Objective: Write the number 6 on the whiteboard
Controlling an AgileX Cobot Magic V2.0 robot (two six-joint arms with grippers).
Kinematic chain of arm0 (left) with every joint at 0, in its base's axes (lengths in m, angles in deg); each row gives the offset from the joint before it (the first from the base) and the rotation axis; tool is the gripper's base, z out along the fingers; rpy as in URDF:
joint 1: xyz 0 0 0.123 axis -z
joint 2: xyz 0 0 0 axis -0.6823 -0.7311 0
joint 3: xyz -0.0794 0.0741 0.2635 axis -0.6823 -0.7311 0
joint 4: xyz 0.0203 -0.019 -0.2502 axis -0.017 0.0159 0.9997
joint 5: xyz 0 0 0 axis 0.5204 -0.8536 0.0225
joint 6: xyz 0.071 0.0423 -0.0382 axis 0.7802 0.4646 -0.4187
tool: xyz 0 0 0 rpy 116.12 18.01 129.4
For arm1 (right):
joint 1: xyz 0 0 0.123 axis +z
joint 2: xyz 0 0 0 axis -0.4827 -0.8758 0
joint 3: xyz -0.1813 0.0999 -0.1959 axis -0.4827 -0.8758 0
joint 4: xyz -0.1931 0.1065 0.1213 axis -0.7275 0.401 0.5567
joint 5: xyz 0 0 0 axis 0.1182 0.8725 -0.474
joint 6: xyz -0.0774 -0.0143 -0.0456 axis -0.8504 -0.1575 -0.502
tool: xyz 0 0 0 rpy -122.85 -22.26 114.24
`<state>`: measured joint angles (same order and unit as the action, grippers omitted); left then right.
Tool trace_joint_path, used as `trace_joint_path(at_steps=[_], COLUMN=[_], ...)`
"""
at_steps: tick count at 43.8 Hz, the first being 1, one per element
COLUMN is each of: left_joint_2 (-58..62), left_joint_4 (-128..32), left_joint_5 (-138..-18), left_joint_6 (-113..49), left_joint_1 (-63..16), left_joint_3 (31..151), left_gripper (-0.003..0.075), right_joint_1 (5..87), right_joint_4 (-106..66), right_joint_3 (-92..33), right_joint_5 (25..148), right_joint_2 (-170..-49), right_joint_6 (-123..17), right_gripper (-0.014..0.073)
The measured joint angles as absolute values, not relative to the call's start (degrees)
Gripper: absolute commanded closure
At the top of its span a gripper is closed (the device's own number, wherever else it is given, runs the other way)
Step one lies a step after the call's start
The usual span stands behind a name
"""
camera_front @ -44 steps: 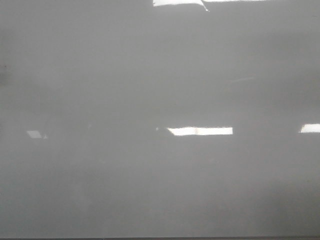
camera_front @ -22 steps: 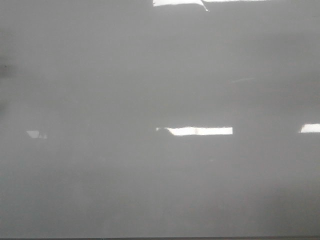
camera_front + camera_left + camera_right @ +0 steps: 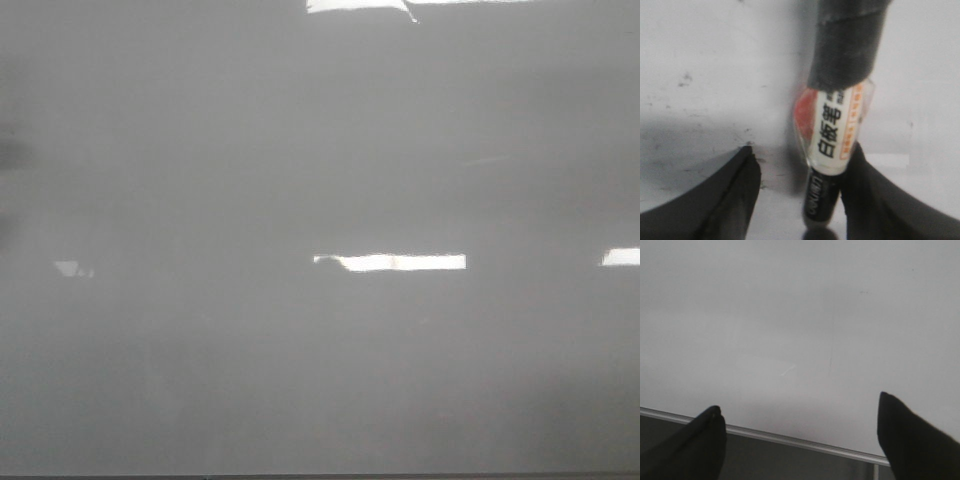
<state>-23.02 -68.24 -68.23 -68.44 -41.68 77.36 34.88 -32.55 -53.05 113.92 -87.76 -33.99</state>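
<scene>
The whiteboard (image 3: 320,350) fills the front view, glossy grey with bright reflections; neither gripper shows there. No number 6 is visible in any view. In the left wrist view a whiteboard marker (image 3: 832,125), with a white printed label and black tape round its far part, stands between the fingers of my left gripper (image 3: 802,150) over the board (image 3: 715,75). It rests against one finger (image 3: 865,190), and a clear gap separates it from the other finger (image 3: 740,190). My right gripper (image 3: 799,402) hangs open and empty over the board's edge.
The board's thin metal frame (image 3: 790,439) runs under my right gripper, with a dark surface (image 3: 790,460) beyond it. Faint specks mark the board (image 3: 685,80) near the marker. A dark blur (image 3: 8,150) lies at the left edge of the front view.
The dark blur at the left edge of the front view has grown slightly darker and larger. The middle bright reflection reaches a little further left.
</scene>
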Motion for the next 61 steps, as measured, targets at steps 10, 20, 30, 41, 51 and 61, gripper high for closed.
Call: trace_joint_path(at_steps=[10, 20, 30, 41, 51, 61], left_joint_2=[-22.90, -17.01, -7.02, -3.04, -3.48, -9.67], left_joint_4=[-68.51, -68.68, -70.01, -68.18, -57.25, -55.20], left_joint_5=[-69.92, -75.68, -88.69, -113.51, -121.49, -122.93], left_joint_6=[-68.44, -68.44, -68.00, -56.27, -40.07, -31.27], left_joint_1=[-41.68, -41.45, -41.45, -41.45, -37.26, -24.57], left_joint_3=[77.36, 77.36, 80.35, 92.73, 95.98, 96.36], left_gripper=[0.0671, 0.0741, 0.0741, 0.0741, 0.0741, 0.0741], right_joint_1=[34.88, 34.88, 34.88, 34.88, 34.88, 34.88], right_joint_4=[-32.55, -32.55, -32.55, -32.55, -31.82, -25.67], right_joint_3=[-53.05, -53.05, -48.46, -42.24, -39.98, -38.07], right_joint_5=[113.94, 113.71, 119.39, 125.28, 127.65, 128.08], right_joint_2=[-87.76, -87.76, -88.96, -94.13, -99.22, -105.04], right_joint_6=[-33.99, -33.99, -31.39, -30.79, -32.75, -39.75], right_gripper=[-0.0038, -0.0038, -0.0038, -0.0038, -0.0038, -0.0038])
